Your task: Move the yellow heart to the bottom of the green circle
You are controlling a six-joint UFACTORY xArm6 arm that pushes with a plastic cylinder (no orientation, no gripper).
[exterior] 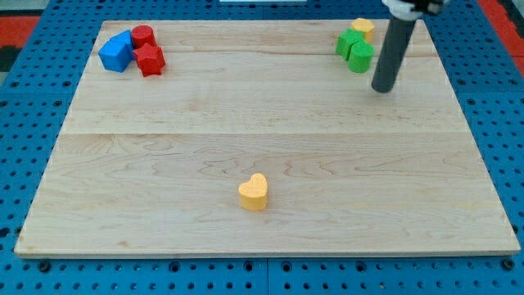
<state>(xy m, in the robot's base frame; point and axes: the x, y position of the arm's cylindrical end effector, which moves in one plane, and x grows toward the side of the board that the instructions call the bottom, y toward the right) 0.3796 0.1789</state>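
Observation:
The yellow heart (254, 192) lies on the wooden board in the lower middle of the view. A green circle (360, 56) sits near the view's top right, touching a second green block (348, 43) at its upper left. My tip (382, 88) rests on the board just right of and below the green circle, far up and to the right of the yellow heart.
A yellow block (363, 27) sits above the green blocks at the top edge. At the view's top left are a blue block (116, 52), a red circle (143, 36) and a red block (151, 60). The wooden board (262, 131) lies on a blue pegboard.

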